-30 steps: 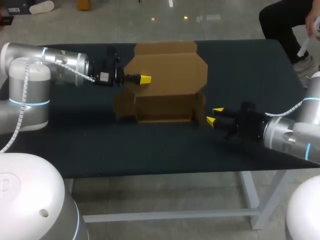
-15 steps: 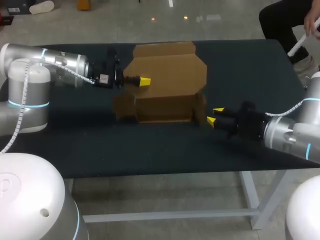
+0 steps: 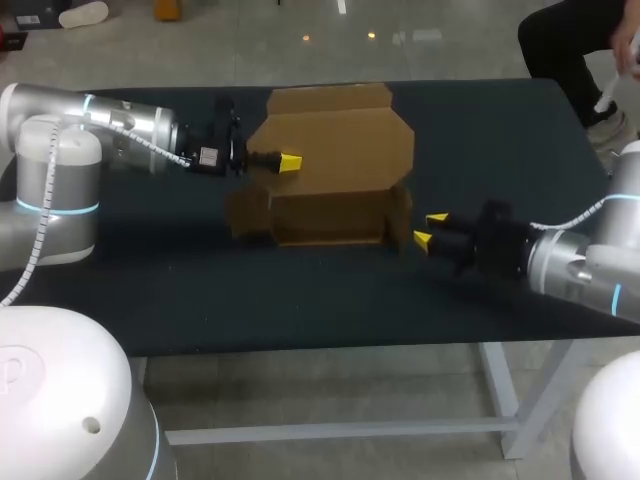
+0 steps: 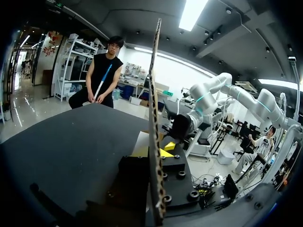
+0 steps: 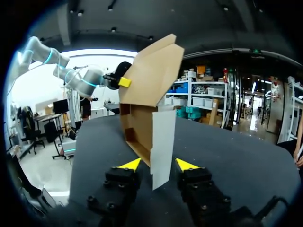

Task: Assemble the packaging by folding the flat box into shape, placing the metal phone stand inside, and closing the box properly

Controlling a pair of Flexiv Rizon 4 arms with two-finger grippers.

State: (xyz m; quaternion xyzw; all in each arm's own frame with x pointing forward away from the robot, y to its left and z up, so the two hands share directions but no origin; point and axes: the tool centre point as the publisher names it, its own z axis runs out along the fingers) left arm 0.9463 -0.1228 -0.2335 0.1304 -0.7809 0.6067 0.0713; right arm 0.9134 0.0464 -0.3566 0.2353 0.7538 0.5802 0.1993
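Pinching the raised lid panel (image 3: pixel 338 150) of the one brown cardboard box (image 3: pixel 330 215), the left jaws are standing narrow. In the left wrist view the panel (image 4: pixel 154 109) is running edge-on between their yellow fingertips (image 4: pixel 164 153), which are pressing on it from both sides. From above, only one of those tips (image 3: pixel 290 162) is showing, lying against the panel near its left edge.

The right jaws are standing wide apart and gripping nothing. A pale side flap (image 5: pixel 163 142) of the box is hanging between their two yellow fingertips (image 5: pixel 131 164). A clear gap is showing on one side of it, and its other edge is lying so near the second tip that contact cannot be told. From above, these tips (image 3: pixel 424 238) are sitting just beside the box's right end, low over the tabletop (image 3: pixel 300 300).

One box and two pairs of jaws are showing. The box is standing half-folded in the middle of the dark tabletop, toward its far side. Its low-walled tray is lying open and its lid is rising up and back behind it. In the right wrist view the lid (image 5: pixel 151 71) is leaning over the tray, with the left arm's yellow tip (image 5: pixel 124 82) at its left edge.

Two white-and-silver arms are coming in over the tabletop, the left arm (image 3: pixel 130 125) from the left and the right arm (image 3: pixel 575 265) from the right.
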